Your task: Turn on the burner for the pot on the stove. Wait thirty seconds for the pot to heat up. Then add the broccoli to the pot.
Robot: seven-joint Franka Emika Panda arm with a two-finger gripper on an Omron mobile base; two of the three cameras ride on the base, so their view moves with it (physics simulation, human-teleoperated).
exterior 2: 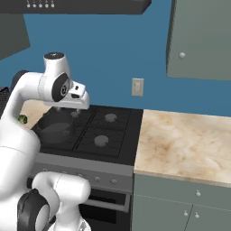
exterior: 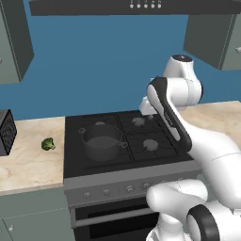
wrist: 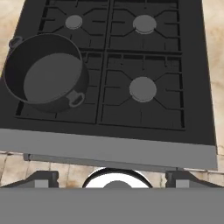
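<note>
The dark grey pot (exterior: 102, 141) stands on the front left burner of the black stove (exterior: 141, 160), and nothing shows inside it. In the hand view the pot (wrist: 43, 72) lies at the upper left, over the stove grates (wrist: 144, 87). The green broccoli (exterior: 48, 144) lies on the counter to the left of the stove, and a bit of the broccoli (exterior 2: 21, 119) peeks out beside my arm. My gripper (exterior 2: 66, 110) hangs open above the middle of the stove, pointing down, holding nothing. Its fingertips (wrist: 41, 179) stand far apart. A row of small knobs (exterior: 117, 189) runs along the grey front panel.
A black appliance (exterior: 4, 132) sits at the far left of the counter. A marble counter (exterior 2: 180, 140) stretches to the right of the stove, with a wall outlet (exterior 2: 137, 86) behind it. A range hood (exterior: 136, 5) and upper cabinets (exterior 2: 200, 38) hang overhead.
</note>
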